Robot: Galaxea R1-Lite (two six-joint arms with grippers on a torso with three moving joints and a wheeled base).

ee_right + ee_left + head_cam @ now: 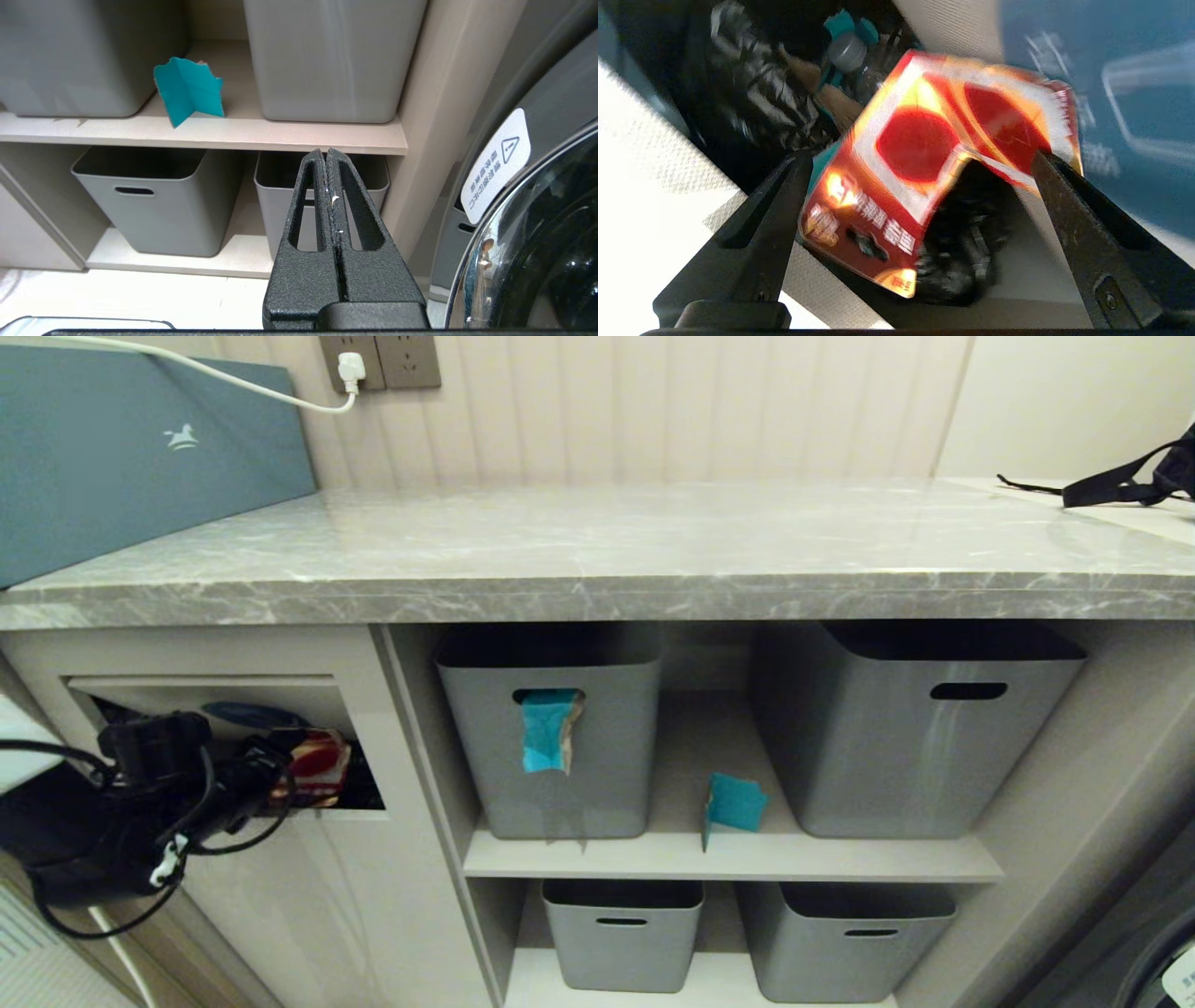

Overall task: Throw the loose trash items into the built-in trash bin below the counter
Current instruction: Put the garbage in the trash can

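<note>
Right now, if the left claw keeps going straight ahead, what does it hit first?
Probably the red cardboard piece lying between the open left claw's fingers, with the trash bin's dark inside behind it; depth is unclear.

blurred: cardboard package piece [934, 186] | hidden: bin flap sticker [252, 715] partly

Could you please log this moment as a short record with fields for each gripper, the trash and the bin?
left gripper: open, at the bin opening
red package piece: between the spread fingers, over the trash inside
built-in trash bin: flap pushed inward
teal wrappers: one in a grey box's handle slot, one on the shelf
right gripper: shut, idle
</note>
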